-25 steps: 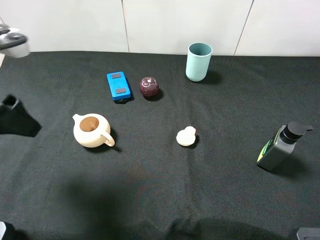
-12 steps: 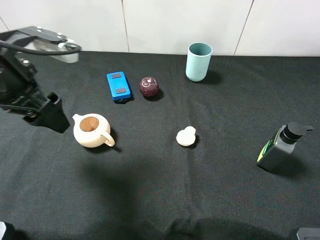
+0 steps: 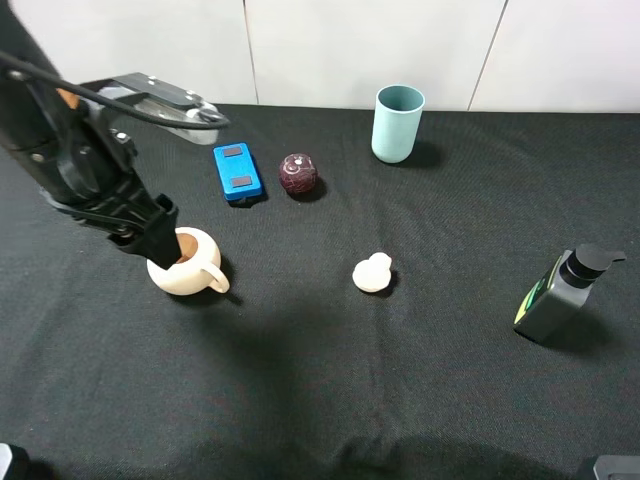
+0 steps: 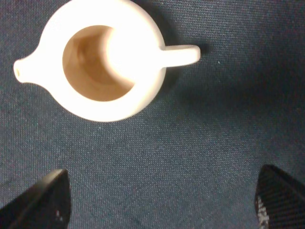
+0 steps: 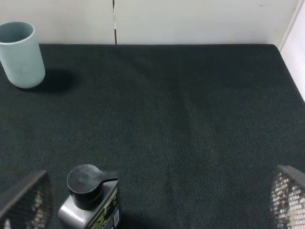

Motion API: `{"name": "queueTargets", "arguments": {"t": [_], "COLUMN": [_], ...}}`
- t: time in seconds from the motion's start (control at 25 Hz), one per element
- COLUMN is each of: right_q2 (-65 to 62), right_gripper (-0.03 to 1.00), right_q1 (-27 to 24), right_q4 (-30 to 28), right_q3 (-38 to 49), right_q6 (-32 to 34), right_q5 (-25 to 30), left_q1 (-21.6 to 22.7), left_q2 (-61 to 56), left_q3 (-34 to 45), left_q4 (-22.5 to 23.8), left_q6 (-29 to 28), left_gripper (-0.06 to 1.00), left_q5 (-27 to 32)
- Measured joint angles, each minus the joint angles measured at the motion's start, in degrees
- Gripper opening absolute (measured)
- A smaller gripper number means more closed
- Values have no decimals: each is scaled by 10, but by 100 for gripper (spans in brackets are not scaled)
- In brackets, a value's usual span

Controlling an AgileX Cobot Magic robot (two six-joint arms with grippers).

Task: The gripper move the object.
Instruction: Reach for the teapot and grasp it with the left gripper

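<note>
Left pincer [image 3: 160,235] [image 4: 164,202]: spread wide, gripping nothing. Hangs over the far-left side of the teapot [image 3: 187,263] [image 4: 102,59]. In the wrist view both black fingertips [image 4: 47,200] stand clear of the pot, with bare cloth between them. From the high view it possibly touches the rim, but contact is not readable at this angle.

Teapot: cream ceramic, lidless, upright on the black-clothed table [image 3: 420,380], in the left half and about mid-depth. Mouth faces up, brown inside visible. Long axis runs spout to handle, diagonal across the table from far-left to near-right. Loop handle points near-right. Spout points the opposite way, hidden behind the pincer in the high view but plain in the left wrist view.

Right pincer [image 5: 157,202]: also wide open and empty, with mesh-textured fingertips [image 5: 24,200] at either edge of its view. Held above the right side of the table, near the grey pump bottle [image 3: 558,295] [image 5: 90,202].

Elsewhere on the table:
- Blue rectangular device [image 3: 237,172] behind the teapot.
- Dark red round object [image 3: 298,174] just beside the device.
- Light-blue cup [image 3: 398,122] [image 5: 21,55] upright near the back edge.
- Small white gourd-shaped lump [image 3: 372,272] right of the teapot, well apart from it.
</note>
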Motion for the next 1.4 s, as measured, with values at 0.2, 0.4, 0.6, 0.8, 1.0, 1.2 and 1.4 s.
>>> {"name": "queueTargets", "arguments": {"t": [0.2, 0.4, 0.6, 0.8, 1.0, 1.2, 1.4], "right_q2": [0, 0, 0, 0, 0, 0, 0], "right_gripper": [69, 69, 69, 69, 69, 69, 69], "right_q1": [0, 0, 0, 0, 0, 0, 0], "right_q4": [0, 0, 0, 0, 0, 0, 0], "right_q3": [0, 0, 0, 0, 0, 0, 0], "right_q6": [0, 0, 0, 0, 0, 0, 0], "right_q5": [0, 0, 0, 0, 0, 0, 0], "left_q1": [-19, -27, -28, -28, -28, -28, -28], "left_q2": [34, 66, 92, 126, 158, 175, 195], "left_q3": [-18, -22, -24, -25, -25, -25, -25], "left_q4": [15, 19, 19, 19, 14, 12, 6], "left_q6": [-22, -23, -24, -24, -24, -24, -24], "left_gripper": [83, 83, 83, 83, 83, 83, 83], "left_q5": [-11, -29, -68, -95, -121, -149, -163]}}
